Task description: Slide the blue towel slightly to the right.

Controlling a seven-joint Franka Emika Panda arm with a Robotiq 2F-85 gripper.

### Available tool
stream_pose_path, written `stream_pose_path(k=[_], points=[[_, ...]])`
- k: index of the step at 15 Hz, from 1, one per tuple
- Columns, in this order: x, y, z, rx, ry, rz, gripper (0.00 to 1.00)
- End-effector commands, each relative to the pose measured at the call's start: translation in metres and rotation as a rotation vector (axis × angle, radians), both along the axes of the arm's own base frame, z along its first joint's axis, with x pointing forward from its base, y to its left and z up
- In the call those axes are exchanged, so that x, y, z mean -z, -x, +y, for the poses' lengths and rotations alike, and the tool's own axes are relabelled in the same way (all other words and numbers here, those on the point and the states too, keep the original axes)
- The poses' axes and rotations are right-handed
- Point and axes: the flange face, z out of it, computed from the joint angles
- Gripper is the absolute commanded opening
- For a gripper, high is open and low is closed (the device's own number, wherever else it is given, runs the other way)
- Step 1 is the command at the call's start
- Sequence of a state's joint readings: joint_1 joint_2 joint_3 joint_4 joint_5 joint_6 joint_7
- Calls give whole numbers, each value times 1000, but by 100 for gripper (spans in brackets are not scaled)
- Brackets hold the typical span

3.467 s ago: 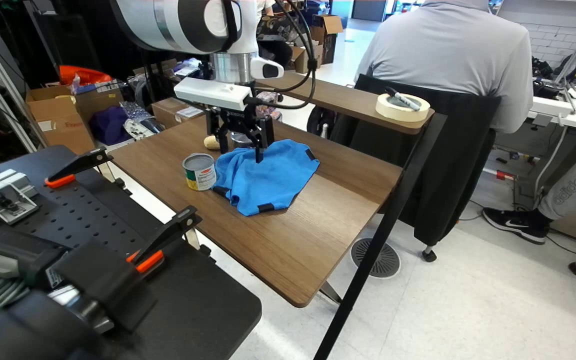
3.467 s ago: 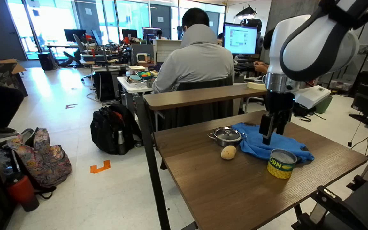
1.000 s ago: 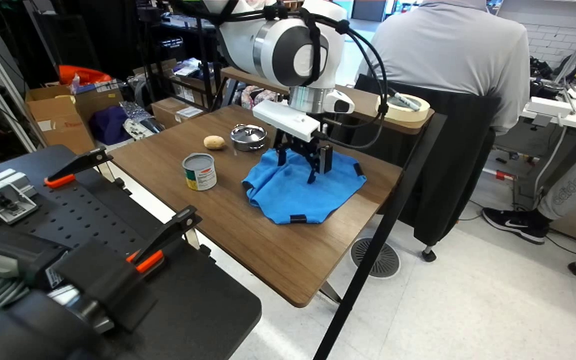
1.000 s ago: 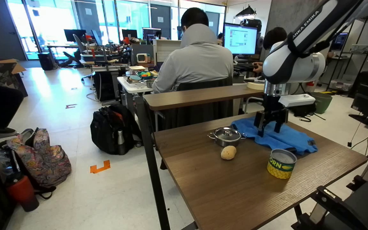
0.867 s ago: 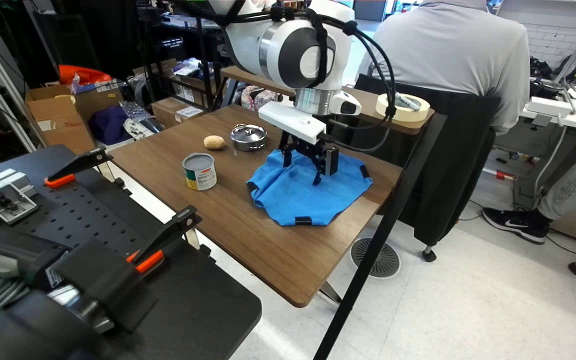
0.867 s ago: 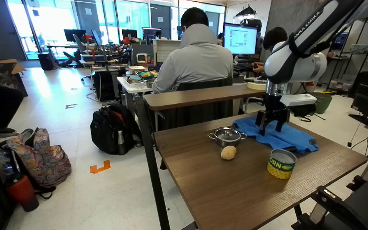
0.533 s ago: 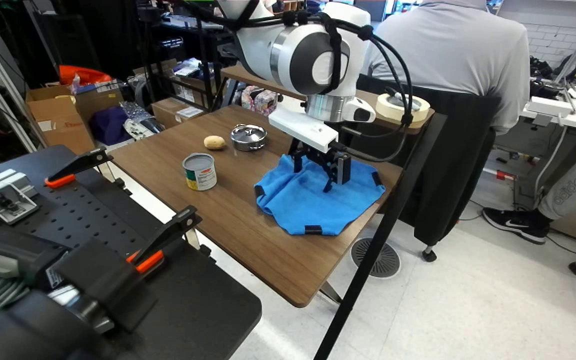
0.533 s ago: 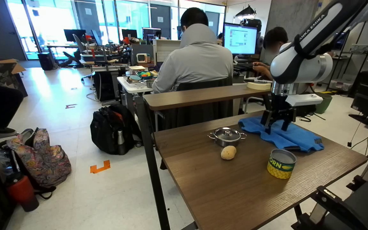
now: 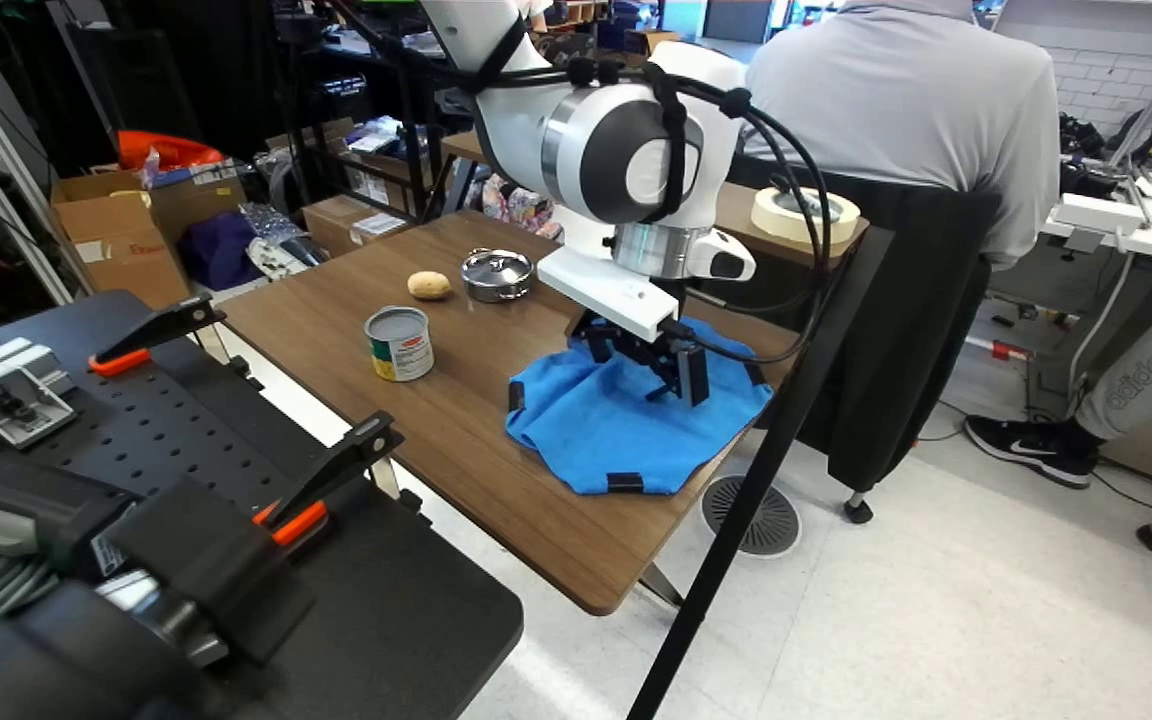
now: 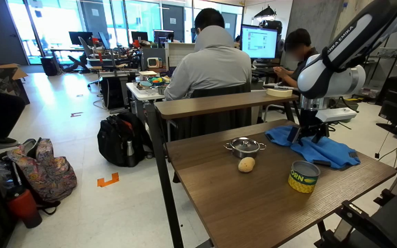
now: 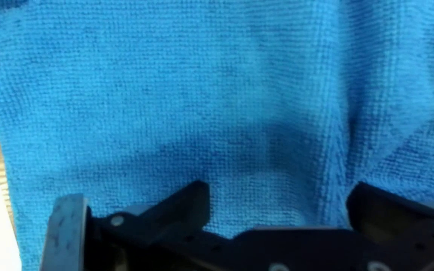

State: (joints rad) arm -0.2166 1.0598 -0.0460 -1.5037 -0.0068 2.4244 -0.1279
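Note:
The blue towel (image 9: 616,430) lies rumpled on the right part of the wooden table, its right side close to the table's edge. It also shows in an exterior view (image 10: 333,151) beyond the can, and it fills most of the wrist view (image 11: 126,94), with a raised fold on the right. My gripper (image 9: 630,373) is tilted and low over the towel's far half; it also shows in an exterior view (image 10: 307,140). In the wrist view, the gripper's fingers (image 11: 279,199) are wide apart, with towel visible between them. The fingertips seem to press on the cloth.
A corn can (image 9: 399,345), a potato (image 9: 429,286) and a small lidded metal pot (image 9: 496,275) stand on the table (image 10: 233,196), left of the towel. A raised shelf (image 10: 215,104) along the back holds a tape roll (image 9: 804,217). A person (image 10: 215,62) sits behind it.
The towel has slid right, away from the can and pot, moving with my gripper. In the last half second the gripper has dipped and tilted, and the towel has shifted slightly toward the table's right end.

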Motion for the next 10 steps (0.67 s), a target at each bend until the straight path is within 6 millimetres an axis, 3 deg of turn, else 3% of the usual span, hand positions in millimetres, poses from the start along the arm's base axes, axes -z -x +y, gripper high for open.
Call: stream_pose_path(k=[1,10], points=[[18,26,-9,-7,12,14,100],[18,74,-12,-52,32,-4,100]])
